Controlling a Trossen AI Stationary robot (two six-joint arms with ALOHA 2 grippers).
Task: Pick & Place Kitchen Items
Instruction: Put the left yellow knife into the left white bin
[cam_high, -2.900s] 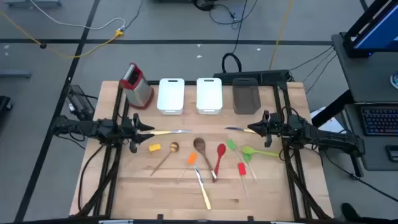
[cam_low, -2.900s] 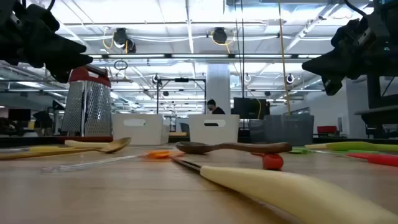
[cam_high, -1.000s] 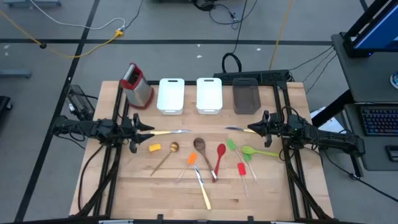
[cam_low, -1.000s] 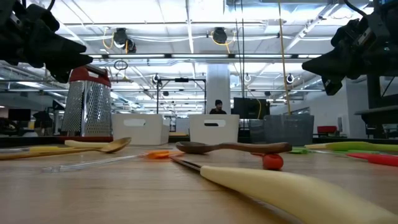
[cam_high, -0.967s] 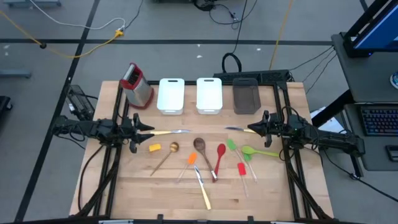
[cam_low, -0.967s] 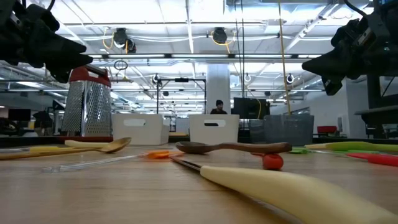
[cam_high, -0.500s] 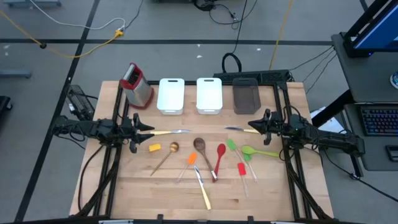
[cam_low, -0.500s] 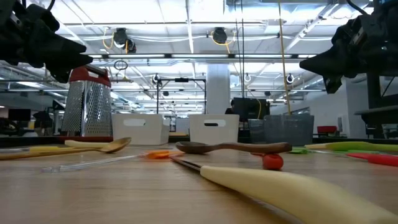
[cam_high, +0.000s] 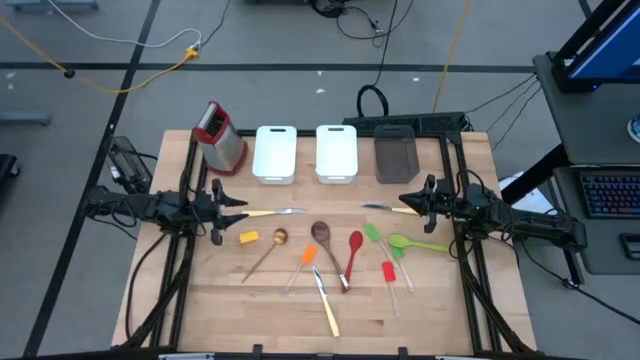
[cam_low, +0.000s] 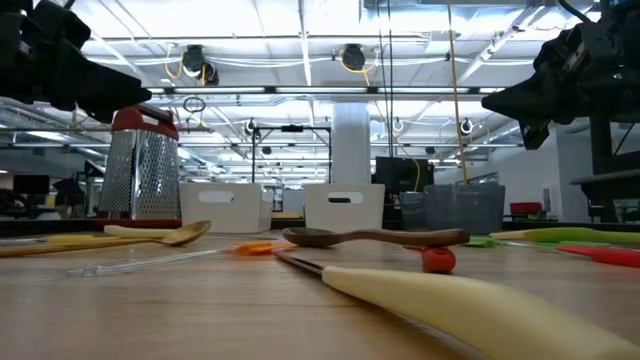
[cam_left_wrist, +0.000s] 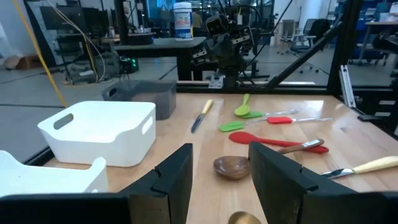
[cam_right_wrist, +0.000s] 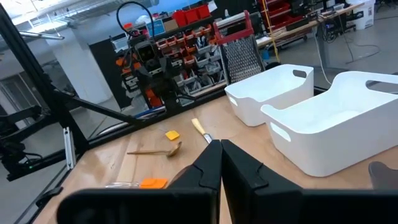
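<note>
Your left gripper (cam_high: 243, 208) hangs at the table's left edge with its fingers (cam_left_wrist: 177, 177) parted and nothing between them. Just beyond its tips lies a pale-handled knife (cam_high: 272, 212), and the yellow mini spatula (cam_high: 248, 237) and light wooden spoon (cam_high: 268, 250) sit a bit nearer the table's front. Your right gripper (cam_high: 404, 207) hangs at the right edge, pinched closed and empty, a second knife (cam_high: 380, 208) just off its tips. The dark wooden spoon (cam_high: 323, 238), red spoon (cam_high: 354, 251) and lime-green spoon (cam_high: 415, 243) lie mid-table, between the arms.
</note>
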